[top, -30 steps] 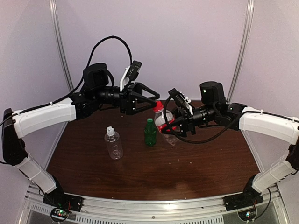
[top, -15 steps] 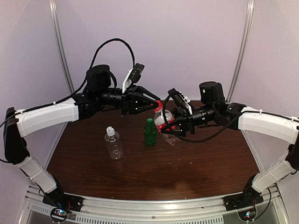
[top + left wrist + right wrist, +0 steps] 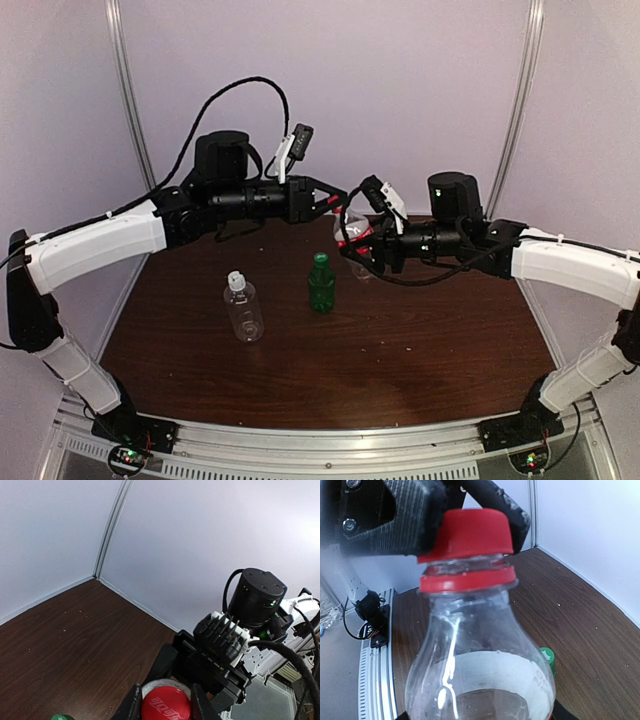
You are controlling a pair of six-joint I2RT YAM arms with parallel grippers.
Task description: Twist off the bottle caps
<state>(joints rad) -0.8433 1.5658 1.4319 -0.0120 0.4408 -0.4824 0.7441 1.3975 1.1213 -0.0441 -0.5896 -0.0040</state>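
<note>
Aloft over mid-table, red cap point(image 3: 467, 530) in left end effector point(image 3: 165, 706).

Right end effector point(image 3: 366, 250) has lifted the clear red-labelled plastic bottle point(image 3: 352, 228) off the table point(image 3: 400, 350); left end effector point(image 3: 342, 200) has closed on its round red plastic cap point(image 3: 165, 705).

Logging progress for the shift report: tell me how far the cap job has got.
Done: nothing; all three caps sit on their bottles. In hand: the right pincer holds the red-label bottle raised while the left pincer grips its red cap. Left: the green cap on the green bottle, the white cap on the clear bottle.
</note>
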